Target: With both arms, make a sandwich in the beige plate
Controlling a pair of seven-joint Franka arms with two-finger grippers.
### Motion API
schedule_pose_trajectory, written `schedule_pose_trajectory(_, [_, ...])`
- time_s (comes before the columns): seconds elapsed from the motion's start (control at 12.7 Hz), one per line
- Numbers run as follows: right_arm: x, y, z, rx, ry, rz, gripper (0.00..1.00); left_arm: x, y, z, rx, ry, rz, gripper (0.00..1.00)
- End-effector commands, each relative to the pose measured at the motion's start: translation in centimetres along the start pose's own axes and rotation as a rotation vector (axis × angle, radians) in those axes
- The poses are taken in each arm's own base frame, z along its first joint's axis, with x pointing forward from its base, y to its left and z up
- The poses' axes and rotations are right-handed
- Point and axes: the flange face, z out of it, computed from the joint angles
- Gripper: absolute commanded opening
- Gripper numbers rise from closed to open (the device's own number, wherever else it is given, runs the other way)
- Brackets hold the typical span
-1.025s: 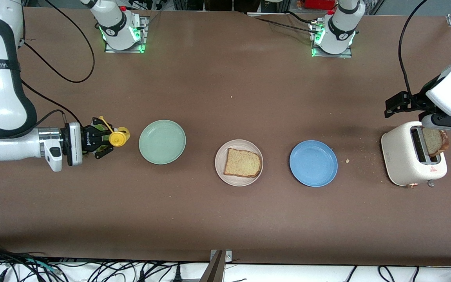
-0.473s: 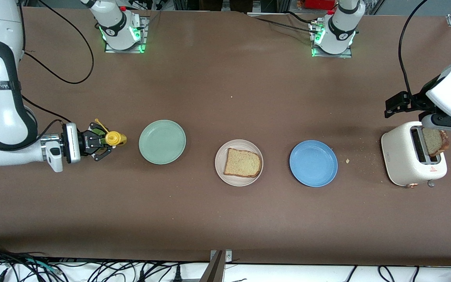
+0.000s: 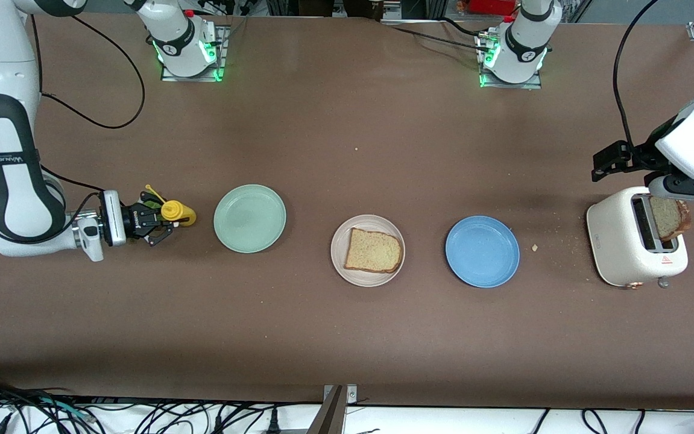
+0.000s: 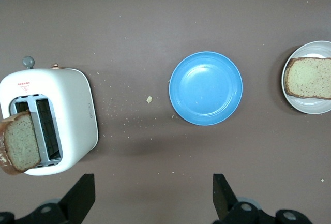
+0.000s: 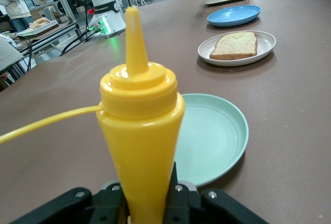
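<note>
The beige plate (image 3: 338,250) lies mid-table with one bread slice (image 3: 373,250) flat on it; the same plate (image 4: 287,90) and slice (image 4: 309,77) show in the left wrist view. A second slice (image 3: 670,217) stands up out of the toaster (image 3: 623,253). My right gripper (image 3: 157,222) (image 5: 147,198) is shut on a yellow squeeze bottle (image 3: 176,212) (image 5: 139,146), nozzle upward. High over the toaster's end of the table, my left gripper (image 3: 684,190) (image 4: 150,200) hangs open and holds nothing.
A blue plate (image 3: 482,251) lies between the beige plate and the toaster, with crumbs (image 3: 535,247) scattered beside it. Both arm bases (image 3: 187,48) stand farthest from the front camera. Cables run along the table edge nearest that camera.
My right arm has moved down toward the table, lowering the yellow bottle beside the mint green plate. The left arm has not moved.
</note>
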Motion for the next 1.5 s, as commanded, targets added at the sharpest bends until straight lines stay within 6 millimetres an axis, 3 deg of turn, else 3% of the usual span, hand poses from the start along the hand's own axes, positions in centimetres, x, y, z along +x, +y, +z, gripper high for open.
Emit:
schedule_pose_trajectory(0.0, [-1.6, -0.3, 0.7, 0.003, 0.059, -0.05, 0.26, 0.1, 0.0, -0.4, 0.023, 0.007, 0.018, 1.0])
schedule_pose_trajectory(0.71, [-5.6, -0.1, 2.8, -0.011, 0.119, -0.119, 0.3, 0.1, 0.1, -0.3, 0.023, 0.006, 0.02, 1.0])
schedule_pose_trajectory(0.79, [-5.6, -0.1, 2.9, -0.009, 0.121, -0.115, 0.39, 0.1, 0.1, -0.3, 0.023, 0.006, 0.02, 1.0])
schedule_pose_trajectory(0.95, [-5.5, -0.1, 2.7, -0.006, 0.12, -0.089, 0.82, 0.1, 0.0, -0.3, 0.023, 0.007, 0.019, 1.0])
schedule_pose_trajectory(1.02, [-5.4, -0.1, 2.6, -0.005, 0.118, -0.07, 0.98, 0.1, 0.0, -0.3, 0.023, 0.007, 0.018, 1.0])
schedule_pose_trajectory(1.42, [-3.6, -0.1, -0.3, -0.006, 0.048, -0.003, 1.0, 0.1, 0.2, -0.4, 0.023, 0.009, 0.022, 1.0])
